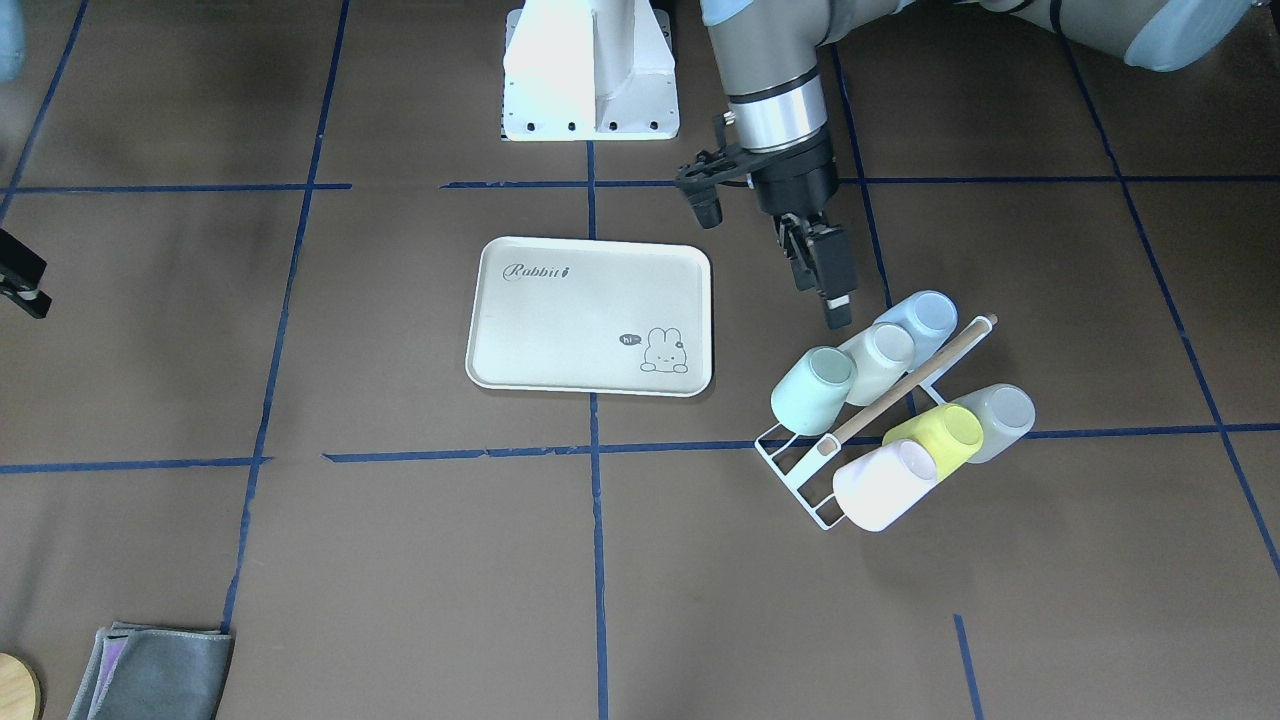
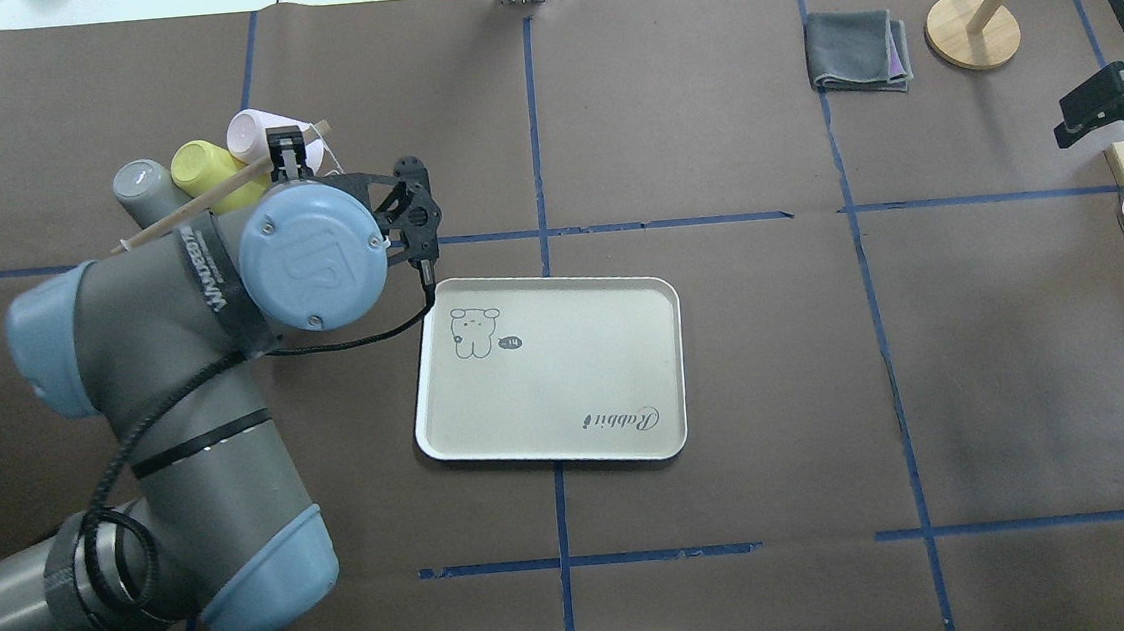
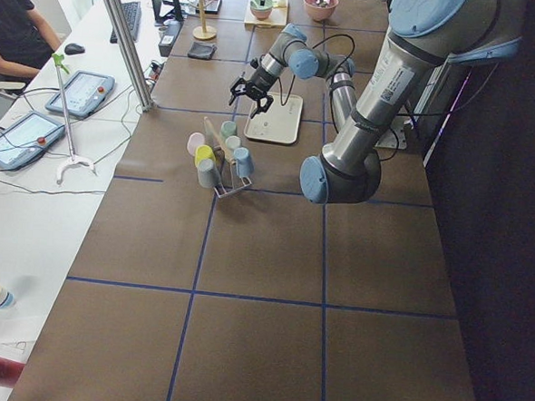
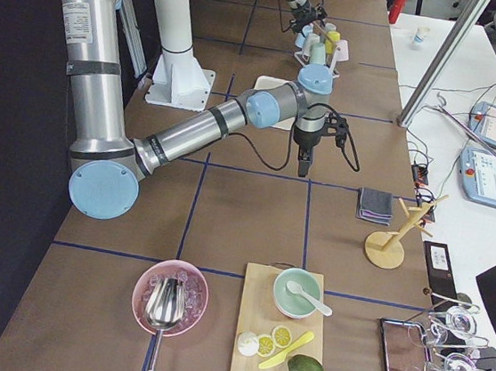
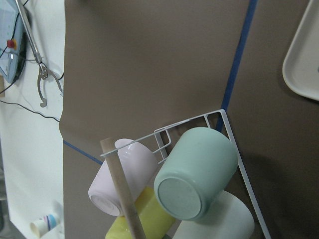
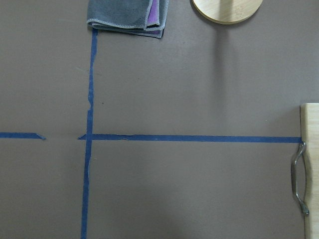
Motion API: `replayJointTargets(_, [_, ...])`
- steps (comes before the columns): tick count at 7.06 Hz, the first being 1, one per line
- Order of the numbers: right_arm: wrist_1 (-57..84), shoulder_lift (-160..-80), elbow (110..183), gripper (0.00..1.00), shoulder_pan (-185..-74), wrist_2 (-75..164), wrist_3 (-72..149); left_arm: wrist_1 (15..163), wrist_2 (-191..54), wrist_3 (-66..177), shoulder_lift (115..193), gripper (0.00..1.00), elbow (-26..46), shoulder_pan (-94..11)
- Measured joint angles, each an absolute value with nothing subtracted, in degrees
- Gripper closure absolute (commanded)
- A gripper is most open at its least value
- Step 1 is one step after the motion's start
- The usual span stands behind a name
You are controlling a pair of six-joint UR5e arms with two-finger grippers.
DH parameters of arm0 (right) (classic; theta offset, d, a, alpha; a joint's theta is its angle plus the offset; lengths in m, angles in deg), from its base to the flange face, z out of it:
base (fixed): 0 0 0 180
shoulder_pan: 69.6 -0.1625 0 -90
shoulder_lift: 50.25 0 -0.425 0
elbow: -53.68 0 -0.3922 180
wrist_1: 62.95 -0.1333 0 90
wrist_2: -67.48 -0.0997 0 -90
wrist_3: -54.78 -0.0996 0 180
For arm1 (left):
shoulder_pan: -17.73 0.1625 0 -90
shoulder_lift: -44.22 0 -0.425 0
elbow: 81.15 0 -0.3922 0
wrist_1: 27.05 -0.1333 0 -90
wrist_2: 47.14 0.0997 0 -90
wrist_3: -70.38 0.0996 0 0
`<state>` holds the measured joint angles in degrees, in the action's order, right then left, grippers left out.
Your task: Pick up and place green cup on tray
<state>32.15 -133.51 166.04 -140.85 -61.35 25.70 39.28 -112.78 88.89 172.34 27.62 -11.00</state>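
Right now your left tool (image 1: 826,300) hangs over the white wire cup rack (image 1: 788,482), its fingers wide open and holding nothing. The small mint-green plastic cup (image 1: 812,390) sits tilted on the rack's end nearest the flat cream rectangular tray (image 1: 590,315). Its base is turned up toward the tool and its long axis slants off the rack's wooden rod (image 1: 905,385). The cup lies just below the fingertips, so your left arm is nearer. Your right tool (image 2: 1073,120) is well away, and its fingers are wide open.

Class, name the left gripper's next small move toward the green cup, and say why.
Probably shift the left gripper sideways and down over the green cup: it hangs near the green cup, which lies on the rack's end nearest the tray, ungrasped.
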Motion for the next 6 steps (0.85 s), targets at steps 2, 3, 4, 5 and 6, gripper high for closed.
replayJointTargets(2, [32.17,-135.73,165.86,0.00,-143.26,-63.30,27.74,38.75,-103.01,96.73,177.13,0.00,18.92,-7.70])
replayJointTargets(3, [32.16,-136.59,165.69,0.00,-144.18,-64.23,28.28,38.37,-98.99,99.16,178.51,0.00,14.98,-7.00])
replayJointTargets(4, [32.13,-137.05,165.32,0.00,-144.67,-64.81,28.49,37.17,-95.46,101.97,179.07,0.00,12.60,-6.31])
replayJointTargets(5, [32.09,-137.39,164.95,0.00,-144.88,-65.27,28.55,34.44,-92.85,103.87,179.33,0.00,11.38,-5.69])
replayJointTargets(6, [32.09,-137.68,164.67,0.00,-145.10,-65.98,28.58,30.88,-90.68,104.65,179.54,0.00,10.29,-4.98])
